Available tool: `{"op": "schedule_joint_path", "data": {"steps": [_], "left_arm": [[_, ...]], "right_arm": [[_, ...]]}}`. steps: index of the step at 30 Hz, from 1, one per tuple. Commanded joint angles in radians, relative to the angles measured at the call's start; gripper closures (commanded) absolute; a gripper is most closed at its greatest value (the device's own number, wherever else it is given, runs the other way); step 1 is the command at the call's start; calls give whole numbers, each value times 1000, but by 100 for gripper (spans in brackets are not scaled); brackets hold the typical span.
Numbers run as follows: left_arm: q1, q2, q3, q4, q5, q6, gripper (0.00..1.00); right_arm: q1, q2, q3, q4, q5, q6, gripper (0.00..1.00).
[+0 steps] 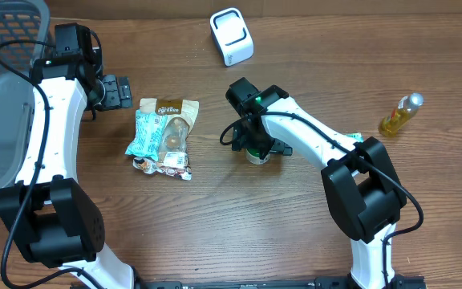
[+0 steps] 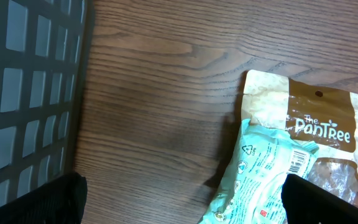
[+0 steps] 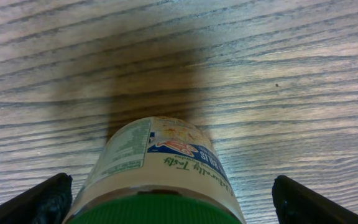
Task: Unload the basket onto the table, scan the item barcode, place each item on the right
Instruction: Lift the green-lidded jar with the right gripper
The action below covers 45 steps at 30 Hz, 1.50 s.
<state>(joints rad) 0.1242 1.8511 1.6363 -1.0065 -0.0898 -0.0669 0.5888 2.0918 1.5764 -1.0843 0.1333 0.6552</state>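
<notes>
Wood-grain tabletop (image 1: 215, 233) fills the overhead view, with both arms reaching in from the near edge. A grey mesh basket (image 1: 6, 48) sits on my left side. Just beside it, the left gripper (image 1: 119, 90) hovers with jaws spread wide and holding nothing, next to a loose pile of snack pouches (image 1: 163, 136).

A white scanner (image 1: 231, 36) stands at the far edge, well apart from everything else.

Near the middle of the table, the right gripper (image 1: 257, 151) hangs straight over a small jar (image 3: 160, 155) with a green lid. The jar stands upright on the wood. The jaws are fully open, one on each side of it, and I see no contact yet.

A small yellow bottle (image 1: 399, 115) stands off to the right.

I judge the main risk to be in the grasp. If one finger meets the round jar first, it could shove or tip it. A grip on the smooth lid alone may let the jar twist or slip on the way to the scanner. The label wraps around a curve and I cannot find the barcode from here, so it could end up facing away or under a finger.
</notes>
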Motion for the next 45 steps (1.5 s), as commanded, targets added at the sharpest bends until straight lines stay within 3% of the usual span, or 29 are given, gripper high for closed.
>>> {"op": "schedule_joint_path", "data": {"steps": [1,5,23,29,39,45], "left_arm": [[-7,-19,18,1,5,19,0],[-7,-19,18,1,5,19,1],[-7,-19,18,1,5,19,0],[-7,-19,18,1,5,19,1],[-7,-19,18,1,5,19,1],[-7,-19,18,1,5,19,1]], "right_arm": [[-5,0,-6,2,-4,11,4],[-5,0,-6,-4,-4,11,10],[-4,0,-6,10,-25,11,11],[-4,0,-6,10,-33,11,18],[-4,0,-6,10,-34,11,40],[-7,0,-6,12,-33,11,42]]}}
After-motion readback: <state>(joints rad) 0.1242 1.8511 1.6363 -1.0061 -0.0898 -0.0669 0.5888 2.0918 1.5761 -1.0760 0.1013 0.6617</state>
